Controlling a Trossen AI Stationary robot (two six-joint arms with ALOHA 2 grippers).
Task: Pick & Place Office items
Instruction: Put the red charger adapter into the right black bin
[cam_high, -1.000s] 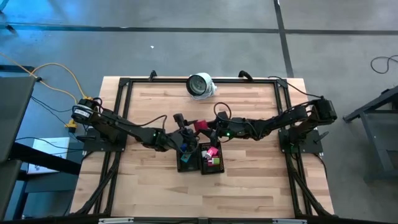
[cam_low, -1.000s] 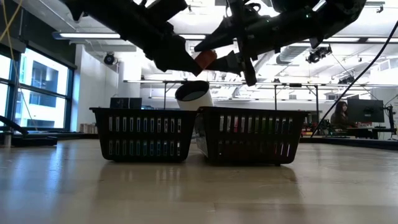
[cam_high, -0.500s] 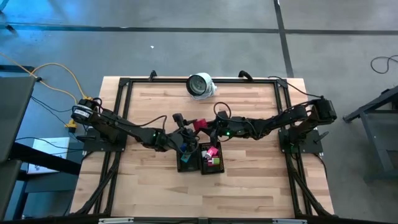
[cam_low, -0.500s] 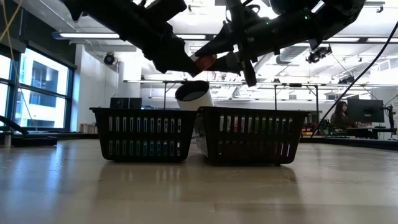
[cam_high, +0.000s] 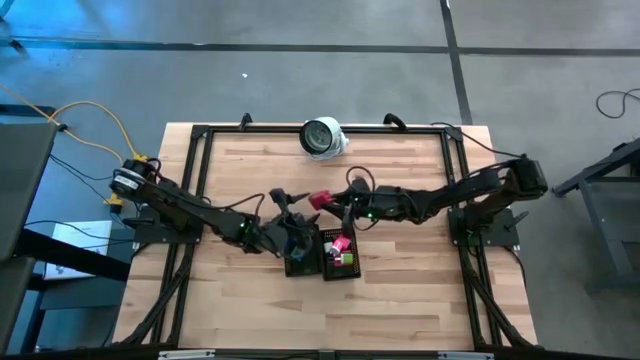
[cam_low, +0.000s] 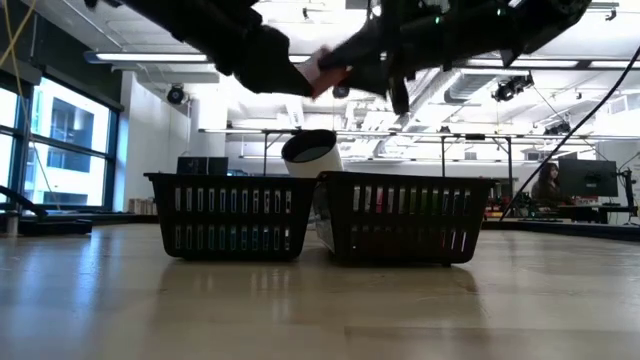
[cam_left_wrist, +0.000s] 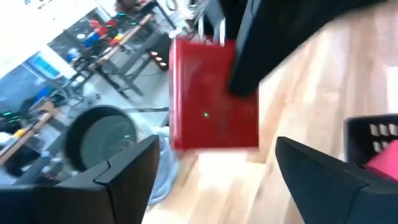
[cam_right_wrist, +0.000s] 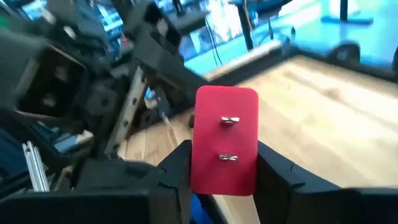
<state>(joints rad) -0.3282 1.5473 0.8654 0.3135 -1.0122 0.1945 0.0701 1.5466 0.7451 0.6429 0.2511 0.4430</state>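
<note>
A red piece is being pinched between the jaws of the right gripper, up in the air just behind the two black mesh trays at mid-bench; in the right wrist view the red piece is being clamped on both sides, w/ two small metal clips showing on its face. The left gripper is being held w/ jaws spread wide, nothing between them, just beside the red piece on its left; in the left wrist view the red piece is being seen beyond the spread fingers, apart from them.

Edges & room: trays are sitting side by side, touching, well apart from every bench edge. Pink, green & a white-ish piece are lying in the right-hand tray; a blue piece is showing in the left-hand tray. A round white-and-grey object is sitting at the far edge, mid-way along. Bare wood is being left open along the near edge & towards both front corners.

No readable writing or brand is being seen.

Vs. a second ago: the left gripper is being opened wider & pulled back towards the left; the right jaws are now closed in on the red piece, which is being carried higher in the low view.
</note>
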